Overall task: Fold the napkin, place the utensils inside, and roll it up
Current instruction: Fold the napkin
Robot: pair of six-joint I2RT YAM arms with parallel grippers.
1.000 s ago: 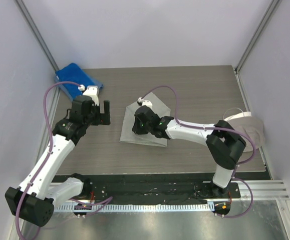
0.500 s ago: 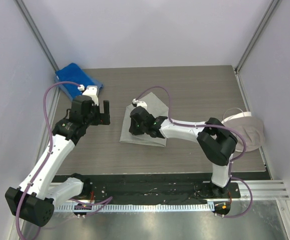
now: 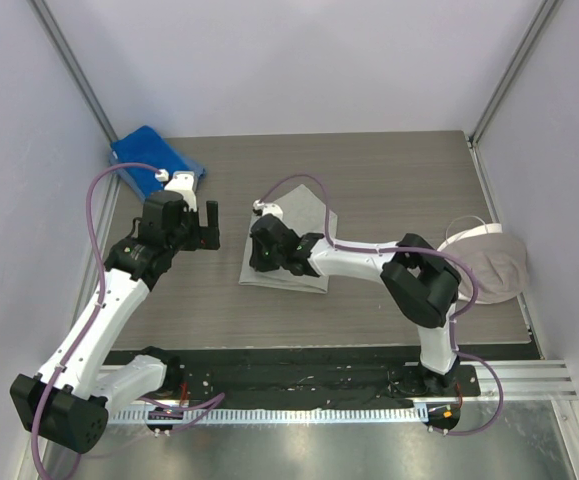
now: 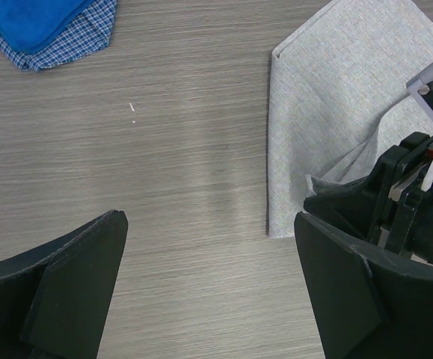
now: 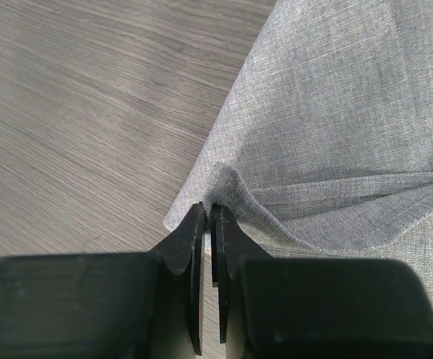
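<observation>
**Right wrist view.** Right gripper [image 5: 207, 218] with jaws pressed almost together, pinching a raised pucker at the near-left edge of the napkin [image 5: 336, 112]. Thin light-grey cloth of fine heathered weave, drawn up into a small ridge at the fingertips, with one long soft crease trailing off to the right. Left of the pinch, bare table [image 5: 89, 90] with a grey wood-grain surface.

**Top view.** Napkin [image 3: 307, 210] mid-table, folded flat into a rough five-sided shape, its left part covered by the right gripper [image 3: 267, 248]. Left gripper [image 3: 210, 226] just beside the cloth's left edge, not touching it.

**Left wrist view.** Left gripper [image 4: 209, 280] with jaws spread wide, only table between the fingers. Napkin [image 4: 328, 97] up and to the right, with a straight left edge and a wide-angled top corner. Right gripper [image 4: 336, 206] down on the cloth's lower part. Bright blue towel [image 4: 29, 19] with a checked border at the upper-left corner.
</observation>
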